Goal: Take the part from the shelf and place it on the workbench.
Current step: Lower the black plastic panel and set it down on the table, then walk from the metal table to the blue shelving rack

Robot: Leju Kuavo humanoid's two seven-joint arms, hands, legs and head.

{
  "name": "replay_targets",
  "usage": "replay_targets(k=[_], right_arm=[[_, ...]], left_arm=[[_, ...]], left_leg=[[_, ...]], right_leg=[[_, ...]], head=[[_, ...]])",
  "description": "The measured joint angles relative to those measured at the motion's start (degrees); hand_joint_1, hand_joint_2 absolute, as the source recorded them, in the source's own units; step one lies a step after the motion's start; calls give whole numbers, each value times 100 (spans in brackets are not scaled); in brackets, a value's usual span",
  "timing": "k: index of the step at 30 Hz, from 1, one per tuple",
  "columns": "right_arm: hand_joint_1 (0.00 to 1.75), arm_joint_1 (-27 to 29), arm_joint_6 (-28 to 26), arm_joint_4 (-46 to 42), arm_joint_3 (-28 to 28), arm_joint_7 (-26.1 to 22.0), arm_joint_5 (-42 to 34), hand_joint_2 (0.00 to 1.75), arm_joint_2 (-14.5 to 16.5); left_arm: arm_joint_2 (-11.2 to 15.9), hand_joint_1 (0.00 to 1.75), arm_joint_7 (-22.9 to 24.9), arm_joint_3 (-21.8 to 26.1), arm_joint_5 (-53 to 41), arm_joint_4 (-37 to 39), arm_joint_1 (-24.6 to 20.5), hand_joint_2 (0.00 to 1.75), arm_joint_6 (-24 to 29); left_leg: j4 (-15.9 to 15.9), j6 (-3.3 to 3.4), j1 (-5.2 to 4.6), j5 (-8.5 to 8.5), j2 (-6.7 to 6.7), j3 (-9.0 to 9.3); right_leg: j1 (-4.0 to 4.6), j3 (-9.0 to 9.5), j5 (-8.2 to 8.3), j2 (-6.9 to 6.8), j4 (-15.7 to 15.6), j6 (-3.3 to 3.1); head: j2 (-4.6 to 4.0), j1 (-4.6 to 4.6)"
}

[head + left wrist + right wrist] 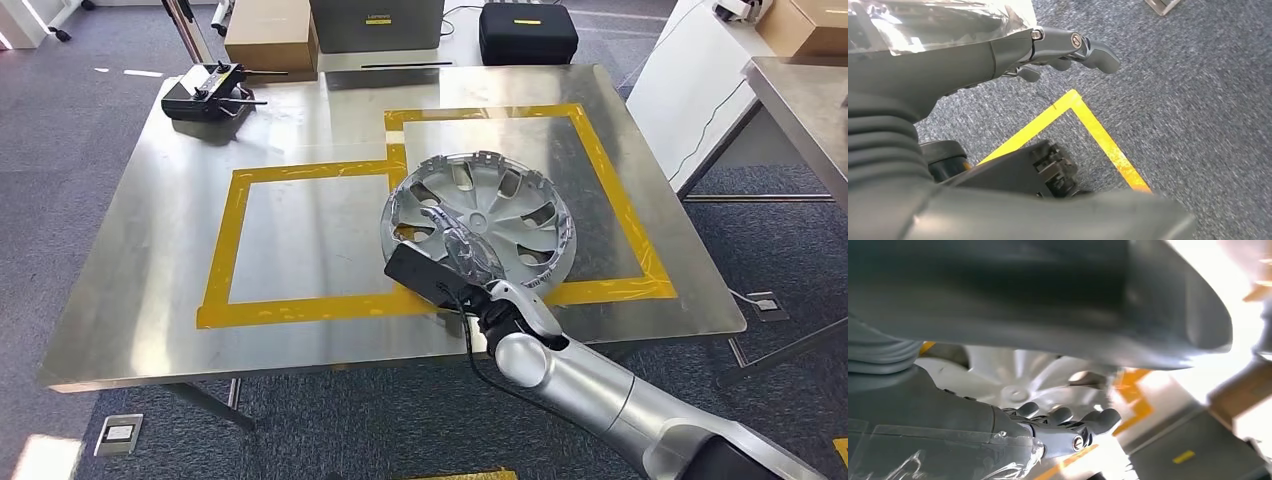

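Head view: silver wheel cover (480,222) down on the desk (150,300), lying across the near edge of the right yellow tape square (610,200), which looks like the intended drop zone. Right hand (455,255) draped over the cover's near rim, probably letting it go; fingers lost against the spokes, so cannot tell for sure.
Left wrist view: left hand (1068,52) hanging over grey carpet (1198,100) and a yellow floor line (1098,135), fingers loosely curled, holding nothing.
Right wrist view: fingers (1068,420) stretched beside the cover's hub (1015,392); contact hidden, background glare-blown.
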Motion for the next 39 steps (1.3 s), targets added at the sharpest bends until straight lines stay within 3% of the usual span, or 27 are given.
replay_targets(k=[3, 7, 14, 24, 39], right_arm=[[0, 380, -470, -736, -366, -917, -989, 0, -98], [0, 773, -761, -1653, -761, -1728, -1797, 0, -238], [0, 1254, -922, -2984, -1253, -2667, -2624, 0, -394], [0, 1889, -943, -4089, -1548, -3190, -2955, 0, -529], [0, 2169, -849, -4446, -1682, -3335, -3144, 0, -562]], left_arm=[[14, 0, -66, 5, 38, 11, 44, 0, 8], [34, 0, -93, 9, 77, 27, 78, 0, 76], [31, 0, -88, 21, 220, 38, 83, 0, 207], [31, 0, -124, 67, 346, 38, 84, 0, 208], [39, 0, -103, 84, 363, 38, 70, 0, 250]], left_leg=[[0, 1, 0, -2, 0, 2], [-1, 0, 0, -2, 1, 4], [-2, 0, 0, -2, 3, 14], [-11, -3, -1, -9, 3, 37], [-8, 21, -32, -40, 2, 74]], right_leg=[[0, 0, -1, 0, 0, -1], [0, 2, -2, 1, 0, -2], [0, 10, -1, 2, 0, -2], [0, 32, -14, 2, -1, -9], [-29, 67, -31, 1, -4, 10]], head=[[0, 0], [0, 0], [0, -1], [0, 0], [0, -1]])
